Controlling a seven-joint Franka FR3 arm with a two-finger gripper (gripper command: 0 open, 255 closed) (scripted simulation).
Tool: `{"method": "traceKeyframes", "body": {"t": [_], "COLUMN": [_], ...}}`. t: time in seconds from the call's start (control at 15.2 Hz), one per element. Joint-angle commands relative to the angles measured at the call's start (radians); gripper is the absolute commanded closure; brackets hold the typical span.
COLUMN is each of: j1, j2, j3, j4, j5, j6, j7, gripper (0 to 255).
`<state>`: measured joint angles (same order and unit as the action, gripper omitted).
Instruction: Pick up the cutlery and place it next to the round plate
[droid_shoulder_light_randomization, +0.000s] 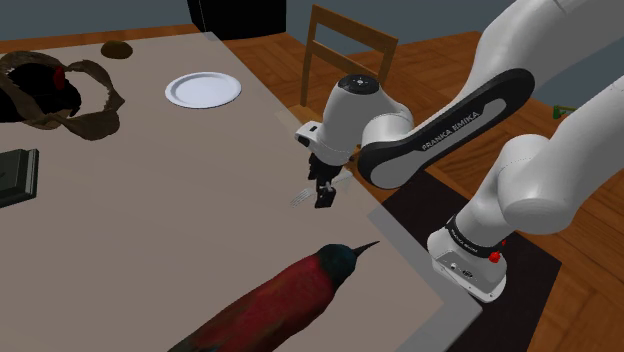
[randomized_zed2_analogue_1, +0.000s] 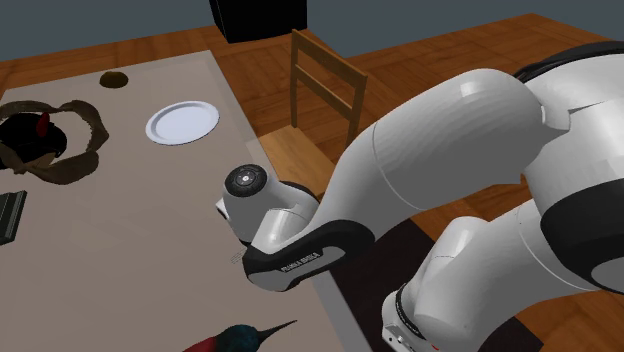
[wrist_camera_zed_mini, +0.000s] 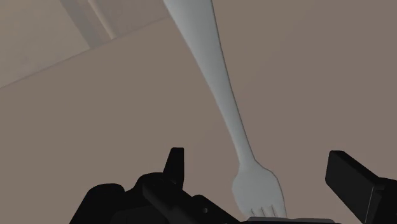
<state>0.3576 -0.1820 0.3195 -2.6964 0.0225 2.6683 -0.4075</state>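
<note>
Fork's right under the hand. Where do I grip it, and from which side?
Take the fork by its slim neck just past the tines, coming straight down from above. It seems to lie flat on the table, with its handle running lengthwise between the open fingers of the gripper. Closing across that narrow width should catch it.

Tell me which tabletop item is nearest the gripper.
The pale fork, lying between the fingers of the open gripper; the white plate and red bird figure sit farther off.
</note>
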Motion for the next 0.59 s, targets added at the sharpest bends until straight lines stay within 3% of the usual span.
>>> {"method": "traceKeyframes", "body": {"t": [0.0,0.13,0.2,0.53], "j1": [0.0,0.0,0.0,0.0], "j2": [0.0,0.0,0.0,0.001], "j3": [0.0,0.0,0.0,0.0], "j4": [0.0,0.0,0.0,0.0], "j5": [0.0,0.0,0.0,0.0], "j6": [0.001,0.0,0.0,0.0], "j7": [0.0,0.0,0.0,0.0], "gripper": [0,0,255,255]}}
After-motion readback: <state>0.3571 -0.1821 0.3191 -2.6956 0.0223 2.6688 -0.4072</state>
